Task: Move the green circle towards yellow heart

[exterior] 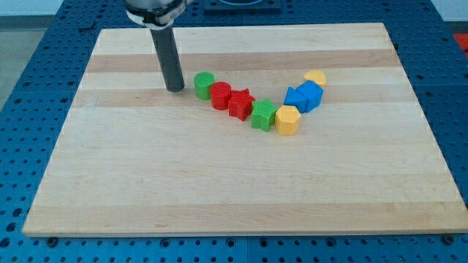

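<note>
The green circle [204, 85] sits left of centre near the view's top, at the left end of a curved row of blocks. My tip [175, 89] rests on the board just to its left, a small gap apart. The yellow heart [315, 77] lies at the right end of the row, touching a blue block. The rod rises from the tip to the view's top edge.
Between circle and heart lie a red circle [221, 96], a red star [240, 104], a green star [263, 115], a yellow block [287, 120], and two blue blocks [295, 97] [313, 95]. The wooden board [219, 190] sits on a blue perforated table.
</note>
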